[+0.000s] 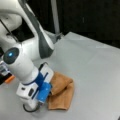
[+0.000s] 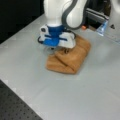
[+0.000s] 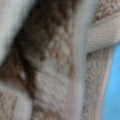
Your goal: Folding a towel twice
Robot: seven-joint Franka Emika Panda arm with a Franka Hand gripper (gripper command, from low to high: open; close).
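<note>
The orange-brown towel [image 1: 62, 92] [image 2: 72, 58] lies on the grey table as a folded bundle, with layers stacked and one rounded fold raised on top. My gripper [image 1: 50, 93] [image 2: 64, 50] points down and sits right at the towel's edge on the arm's side, in among the raised fold. The white and blue hand hides the fingers in only one front view. The wrist view is filled by terry cloth of the towel [image 3: 50, 62] very close up, with a paler woven stripe at the right.
The grey table [image 2: 95, 95] stretches out around the towel. A small orange object [image 1: 10, 79] [image 2: 83, 27] lies near the robot base. A clear bluish item [image 2: 102, 27] stands behind it. A black perforated board [image 2: 15, 107] borders the table's bottom-left edge.
</note>
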